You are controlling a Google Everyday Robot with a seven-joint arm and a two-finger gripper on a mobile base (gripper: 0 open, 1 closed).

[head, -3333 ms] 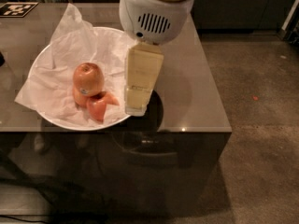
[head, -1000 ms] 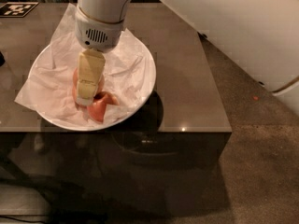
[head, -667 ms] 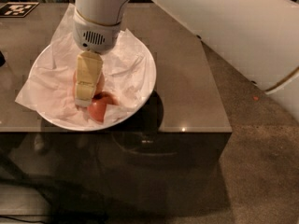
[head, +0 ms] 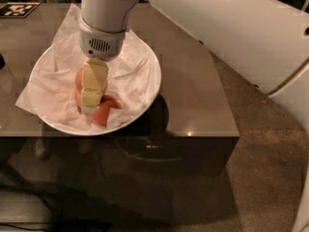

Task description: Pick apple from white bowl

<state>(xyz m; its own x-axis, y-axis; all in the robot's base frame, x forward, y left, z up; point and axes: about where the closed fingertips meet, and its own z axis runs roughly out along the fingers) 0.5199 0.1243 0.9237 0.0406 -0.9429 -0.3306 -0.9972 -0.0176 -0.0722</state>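
Robot test area in an office-like or lab-like room, brownish bare concrete floor, glossy dark table with a printed black-and-white marker tag at its far corner, gripper down inside the white bowl on that table

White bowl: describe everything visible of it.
The white bowl is wide, shallow, round and glossy, sitting upright near the front edge of the brown table. Crumpled white tissue paper lines it and spills over its left rim. It holds apples, partly hidden by the hand, which reaches down into its middle.
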